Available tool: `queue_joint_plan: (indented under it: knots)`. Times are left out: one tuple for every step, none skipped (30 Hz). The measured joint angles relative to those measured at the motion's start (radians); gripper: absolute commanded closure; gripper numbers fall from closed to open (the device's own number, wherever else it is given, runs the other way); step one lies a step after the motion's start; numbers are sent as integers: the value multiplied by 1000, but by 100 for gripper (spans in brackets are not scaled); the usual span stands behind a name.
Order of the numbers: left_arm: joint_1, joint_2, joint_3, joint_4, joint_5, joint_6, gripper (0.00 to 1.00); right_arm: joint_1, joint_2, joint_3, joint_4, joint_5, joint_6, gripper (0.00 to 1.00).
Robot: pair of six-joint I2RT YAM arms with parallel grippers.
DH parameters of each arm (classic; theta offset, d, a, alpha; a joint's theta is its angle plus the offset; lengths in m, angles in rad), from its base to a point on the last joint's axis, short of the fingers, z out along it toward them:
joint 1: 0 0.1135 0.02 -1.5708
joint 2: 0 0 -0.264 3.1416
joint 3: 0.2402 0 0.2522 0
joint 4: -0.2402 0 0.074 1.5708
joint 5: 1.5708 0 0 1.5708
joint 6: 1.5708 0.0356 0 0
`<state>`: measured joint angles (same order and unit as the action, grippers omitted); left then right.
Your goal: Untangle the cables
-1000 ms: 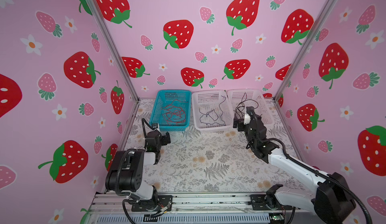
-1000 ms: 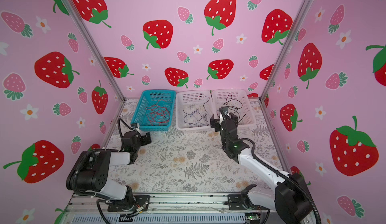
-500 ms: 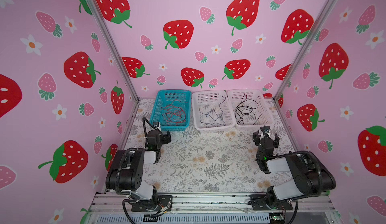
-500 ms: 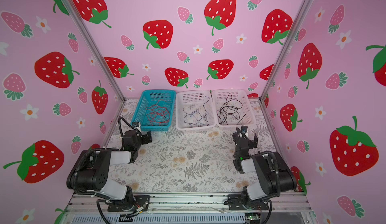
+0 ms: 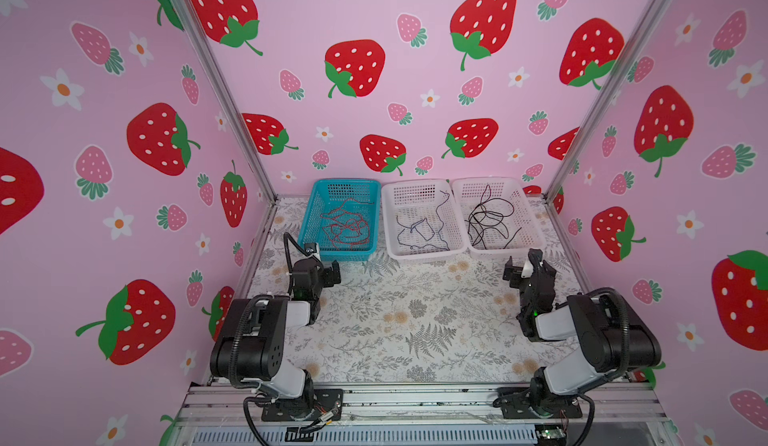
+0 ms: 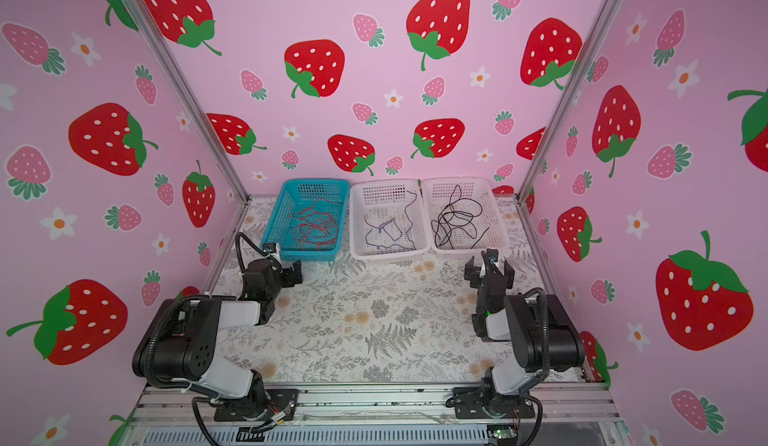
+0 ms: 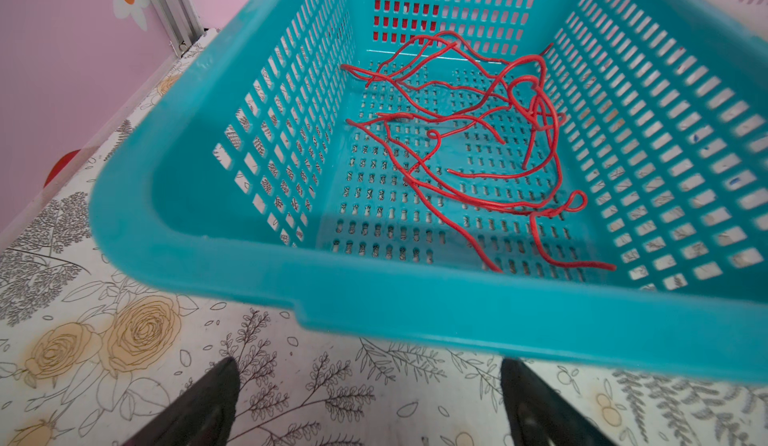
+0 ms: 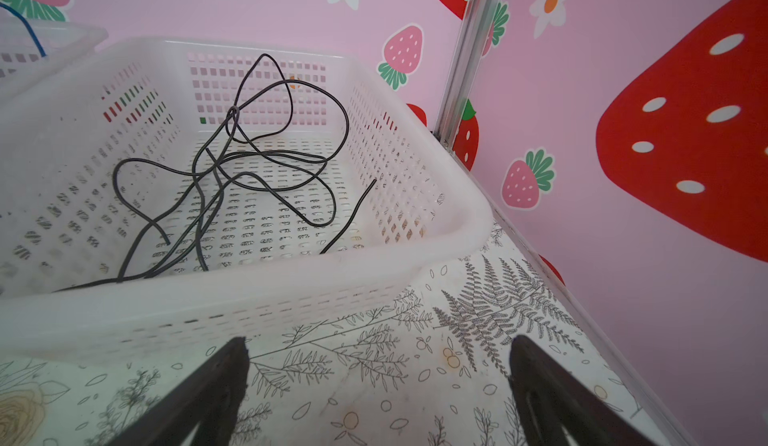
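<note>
Three baskets in a row along the far edge of the desk, touching or nearly so: teal basket toward the far left corner, middle white basket beside it, right white basket toward the far right corner. Cables sorted by colour, one colour per basket. Red cable lies in loose, crossing loops on the teal basket floor. Dark blue cable sprawls in the middle white basket, one end running up its far wall. Black cable is coiled in the right white basket, one end leaning on the side wall. Left hand sits low over the desk just short of the teal basket's near rim, fingers spread wide, grasping nothing. Right hand likewise before the right white basket, released and empty
</note>
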<state>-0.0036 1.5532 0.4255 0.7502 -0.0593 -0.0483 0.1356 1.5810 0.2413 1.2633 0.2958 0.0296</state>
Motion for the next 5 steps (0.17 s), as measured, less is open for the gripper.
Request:
queue_joint_plan:
  knots:
    - [0, 0, 0, 0, 0, 0, 1, 0, 0, 1, -1, -3, 0, 1]
    - [0, 0, 0, 0, 0, 0, 1, 0, 0, 1, -1, -6, 0, 1]
    - [0, 0, 0, 0, 0, 0, 1, 0, 0, 1, -1, -9, 0, 1]
    - [0, 0, 0, 0, 0, 0, 1, 0, 0, 1, -2, -10, 0, 1]
    - [0, 0, 0, 0, 0, 0, 1, 0, 0, 1, -2, -12, 0, 1]
